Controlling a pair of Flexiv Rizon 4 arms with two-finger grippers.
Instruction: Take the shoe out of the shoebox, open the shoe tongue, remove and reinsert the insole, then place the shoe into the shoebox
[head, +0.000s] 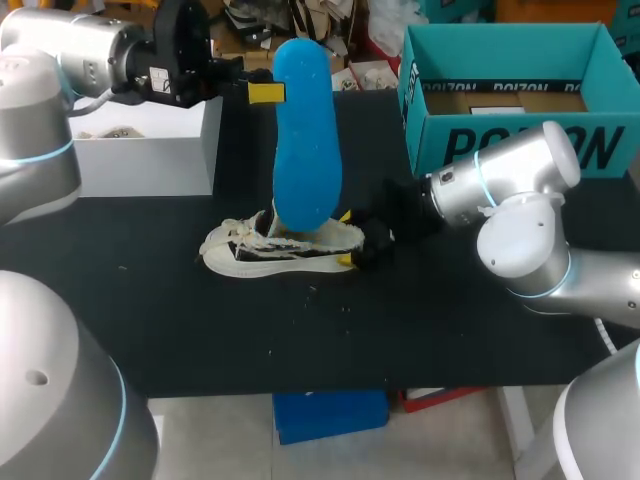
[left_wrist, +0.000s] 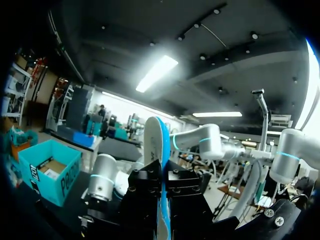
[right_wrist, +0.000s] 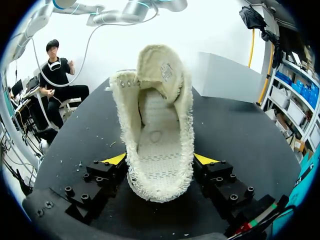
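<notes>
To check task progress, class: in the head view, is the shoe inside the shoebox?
No, the shoe lies on the black table, outside the teal shoebox.

Left arm (head: 70, 45) raised, fingers (head: 265, 93) pinching the insole (head: 305, 130), right arm (head: 510, 180) low, fingers (right_wrist: 116, 159) clamping the shoe (head: 270, 250) heel

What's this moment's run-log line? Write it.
left gripper: shut on insole, upright over shoe | right gripper: shut on shoe, on table | shoebox: open, shoe not inside
</notes>
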